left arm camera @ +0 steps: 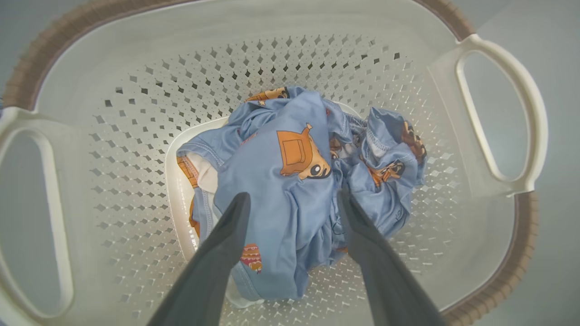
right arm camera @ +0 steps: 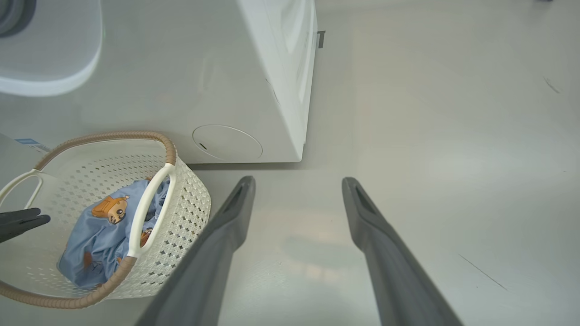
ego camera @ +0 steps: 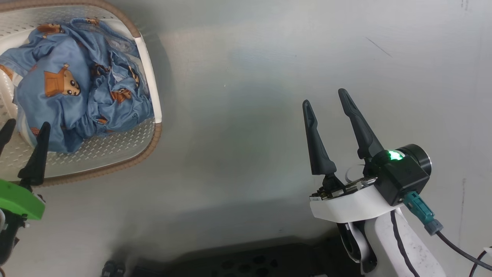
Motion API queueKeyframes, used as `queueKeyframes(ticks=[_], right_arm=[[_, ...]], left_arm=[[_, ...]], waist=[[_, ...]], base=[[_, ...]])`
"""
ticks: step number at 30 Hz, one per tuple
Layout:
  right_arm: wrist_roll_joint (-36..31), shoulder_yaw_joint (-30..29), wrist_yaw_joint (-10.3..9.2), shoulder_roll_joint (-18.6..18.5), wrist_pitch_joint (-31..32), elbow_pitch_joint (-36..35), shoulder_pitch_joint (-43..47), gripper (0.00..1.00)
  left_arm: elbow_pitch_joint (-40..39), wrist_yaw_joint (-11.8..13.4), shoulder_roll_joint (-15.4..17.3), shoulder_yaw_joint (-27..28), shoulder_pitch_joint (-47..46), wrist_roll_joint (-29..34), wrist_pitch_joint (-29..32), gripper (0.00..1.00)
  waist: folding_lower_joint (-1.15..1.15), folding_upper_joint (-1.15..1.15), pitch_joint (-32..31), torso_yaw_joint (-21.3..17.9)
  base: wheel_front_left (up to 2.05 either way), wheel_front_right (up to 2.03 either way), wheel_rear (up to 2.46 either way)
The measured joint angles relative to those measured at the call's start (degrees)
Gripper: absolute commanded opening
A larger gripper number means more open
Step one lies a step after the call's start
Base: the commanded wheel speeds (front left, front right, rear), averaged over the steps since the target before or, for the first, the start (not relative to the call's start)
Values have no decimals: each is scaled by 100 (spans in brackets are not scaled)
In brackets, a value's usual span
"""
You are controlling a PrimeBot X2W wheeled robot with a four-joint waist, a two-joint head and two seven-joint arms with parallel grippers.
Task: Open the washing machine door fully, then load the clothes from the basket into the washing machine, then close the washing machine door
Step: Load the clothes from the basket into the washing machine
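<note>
Fingers (left arm camera: 217,253) of left gripper (left arm camera: 293,195) apart, poised over clothes (left arm camera: 276,181) heaped in basket (left arm camera: 136,63), probably lined up for a grab. Right gripper (ego camera: 324,97) spread, idle right of basket; washer (right arm camera: 204,77) just beyond basket.

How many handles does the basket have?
2. One handle is at the left edge of the left wrist view, the other handle at the upper right, on opposite sides of the basket; the clothes lie between.

There is one basket (left arm camera: 290,27), one heap of clothes (left arm camera: 272,181), and one washing machine (right arm camera: 217,68).
</note>
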Motion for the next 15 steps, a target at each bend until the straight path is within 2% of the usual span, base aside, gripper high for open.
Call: queueKeyframes(ticks=[15], right_arm=[[197,155,0,2,0,-103,-44,100]], left_arm=[[325,0,548,-594,-539,-219,111,100]], waist=[[0,0,383,-282]], base=[[0,0,0]])
